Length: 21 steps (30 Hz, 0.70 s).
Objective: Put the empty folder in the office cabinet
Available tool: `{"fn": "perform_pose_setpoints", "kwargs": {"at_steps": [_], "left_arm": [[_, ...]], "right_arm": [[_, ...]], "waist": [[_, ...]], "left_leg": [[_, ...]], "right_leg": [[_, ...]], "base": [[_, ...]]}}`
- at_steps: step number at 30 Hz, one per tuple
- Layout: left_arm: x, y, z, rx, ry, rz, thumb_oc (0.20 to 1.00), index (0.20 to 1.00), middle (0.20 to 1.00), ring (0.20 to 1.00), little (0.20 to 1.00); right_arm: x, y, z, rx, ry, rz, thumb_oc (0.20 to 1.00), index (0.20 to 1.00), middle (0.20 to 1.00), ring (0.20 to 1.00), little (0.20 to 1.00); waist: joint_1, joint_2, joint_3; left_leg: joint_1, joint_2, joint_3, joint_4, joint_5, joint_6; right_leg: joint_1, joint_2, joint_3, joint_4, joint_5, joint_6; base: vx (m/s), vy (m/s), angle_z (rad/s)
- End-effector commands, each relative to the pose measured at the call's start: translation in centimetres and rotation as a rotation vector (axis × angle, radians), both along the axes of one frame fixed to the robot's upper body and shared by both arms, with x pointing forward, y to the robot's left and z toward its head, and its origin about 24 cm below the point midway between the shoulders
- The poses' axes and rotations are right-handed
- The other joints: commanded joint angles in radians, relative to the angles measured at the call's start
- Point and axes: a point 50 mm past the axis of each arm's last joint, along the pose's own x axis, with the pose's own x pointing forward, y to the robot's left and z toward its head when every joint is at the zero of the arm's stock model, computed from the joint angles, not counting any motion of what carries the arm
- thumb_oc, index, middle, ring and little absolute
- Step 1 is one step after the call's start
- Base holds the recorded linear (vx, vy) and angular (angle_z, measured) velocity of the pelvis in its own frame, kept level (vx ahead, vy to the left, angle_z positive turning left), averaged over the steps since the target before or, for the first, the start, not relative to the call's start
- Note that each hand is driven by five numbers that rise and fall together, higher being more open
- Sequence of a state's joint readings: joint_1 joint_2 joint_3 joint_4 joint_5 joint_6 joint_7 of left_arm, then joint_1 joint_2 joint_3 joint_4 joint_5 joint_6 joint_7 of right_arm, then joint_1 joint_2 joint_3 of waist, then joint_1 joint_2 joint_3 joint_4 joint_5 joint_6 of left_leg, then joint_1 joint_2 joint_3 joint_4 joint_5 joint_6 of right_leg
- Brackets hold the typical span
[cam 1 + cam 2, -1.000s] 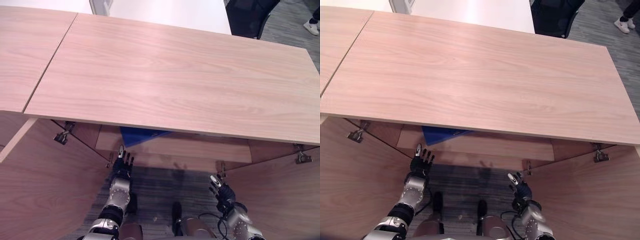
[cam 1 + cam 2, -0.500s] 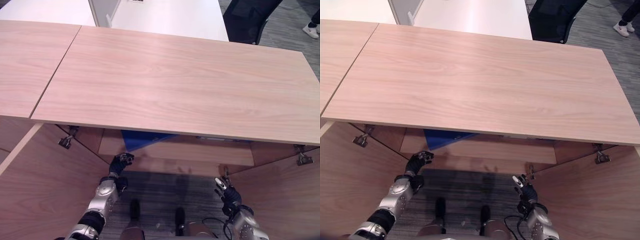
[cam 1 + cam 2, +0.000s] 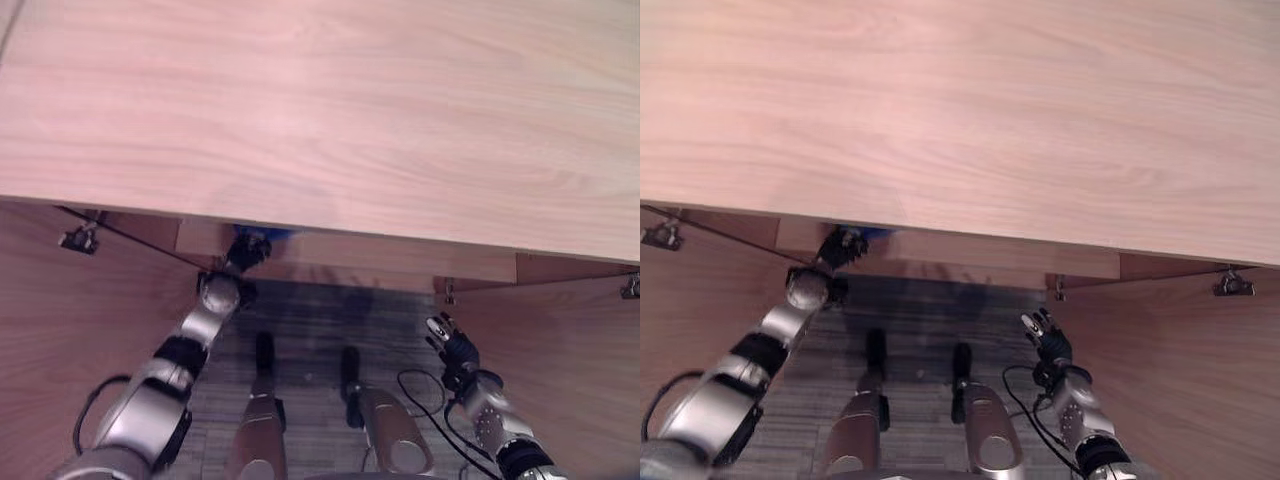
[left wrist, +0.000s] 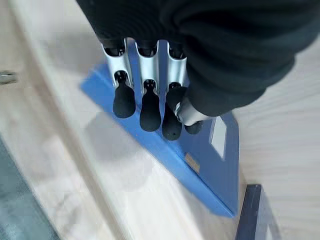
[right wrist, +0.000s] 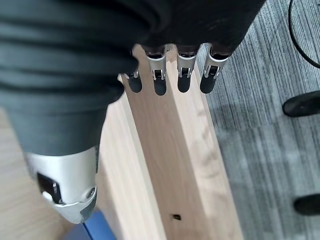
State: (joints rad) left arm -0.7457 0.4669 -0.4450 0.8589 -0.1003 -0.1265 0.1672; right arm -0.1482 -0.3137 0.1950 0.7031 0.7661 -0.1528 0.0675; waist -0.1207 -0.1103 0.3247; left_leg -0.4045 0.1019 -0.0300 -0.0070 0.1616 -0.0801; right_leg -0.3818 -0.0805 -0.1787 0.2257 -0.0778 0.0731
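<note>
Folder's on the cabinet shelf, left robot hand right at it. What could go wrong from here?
1. The blue folder lies near the shelf's front edge; the left robot hand, fingers curled above it, might drag it out when withdrawing.
2. A dark object sits beside the folder; pushing deeper may jam against it.
3. The cabinet top hides the shelf from the head cameras.

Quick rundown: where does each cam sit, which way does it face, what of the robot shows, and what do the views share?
Left eye: head, looking down on the cabinet top; left hand reaches under it, right hand is over the floor.
Right eye: same scene, slightly offset.
Left wrist: along curled fingers at the blue folder on the shelf.
Right wrist: along its fingers at a wood edge.
Shared: folder shows in left eye and left wrist views.
</note>
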Motion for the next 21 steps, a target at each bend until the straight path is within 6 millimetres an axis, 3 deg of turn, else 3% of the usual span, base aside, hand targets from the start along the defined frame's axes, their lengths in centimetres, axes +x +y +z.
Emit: {"fn": "perform_pose_setpoints", "kwargs": {"at_steps": [1,3,5,9,21], "left_arm": [[-0.1,0.5,0.1,-0.024,-0.031,0.022,0.2,0.2,0.2,0.2,0.2],[1.0,0.2,2.0,-0.009,-0.066,0.02,0.2,0.2,0.2,0.2,0.2],[2.6,-0.4,5.5,-0.025,-0.141,0.023,0.2,0.2,0.2,0.2,0.2],[3.5,-1.9,7.9,-0.09,-0.18,-0.001,0.2,0.2,0.2,0.2,0.2],[3.8,-2.5,7.3,-0.219,-0.148,0.021,0.2,0.2,0.2,0.2,0.2]], "right_arm": [[-0.7,-0.9,0.9,0.007,-0.074,-0.041,1.0,1.0,1.0,1.0,1.0],[-0.1,-0.4,1.3,0.013,-0.095,-0.028,1.0,1.0,1.0,1.0,1.0],[0.5,0.2,1.6,0.014,-0.115,-0.01,1.0,1.0,1.0,1.0,1.0],[0.9,0.8,1.6,0.02,-0.113,0.002,1.0,1.0,1.0,1.0,1.0],[1.8,1.5,2.3,0.042,-0.144,-0.006,1.0,1.0,1.0,1.0,1.0]], "waist": [[0.006,-0.009,-0.049],[0.0,-0.013,-0.03],[-0.015,-0.025,0.008],[-0.029,-0.035,0.037],[-0.036,-0.053,0.065]], "left_leg": [[0.034,0.044,-0.042,0.106,-0.146,-0.032],[0.016,0.042,-0.044,0.126,-0.149,-0.032],[-0.028,0.032,-0.046,0.186,-0.164,-0.032],[-0.08,0.025,-0.05,0.248,-0.188,-0.028],[-0.147,0.026,-0.058,0.301,-0.202,-0.023]], "right_leg": [[-0.022,-0.076,0.007,0.02,0.04,0.092],[-0.041,-0.077,0.01,0.039,0.038,0.093],[-0.077,-0.077,0.013,0.078,0.03,0.091],[-0.128,-0.073,0.023,0.13,0.014,0.083],[-0.189,-0.072,0.024,0.177,-0.002,0.072]], "base": [[-0.05,0.011,-0.03],[-0.05,0.013,-0.05],[-0.08,0.006,0.01],[-0.06,0.005,0.0],[-0.04,0.001,-0.02]]}}
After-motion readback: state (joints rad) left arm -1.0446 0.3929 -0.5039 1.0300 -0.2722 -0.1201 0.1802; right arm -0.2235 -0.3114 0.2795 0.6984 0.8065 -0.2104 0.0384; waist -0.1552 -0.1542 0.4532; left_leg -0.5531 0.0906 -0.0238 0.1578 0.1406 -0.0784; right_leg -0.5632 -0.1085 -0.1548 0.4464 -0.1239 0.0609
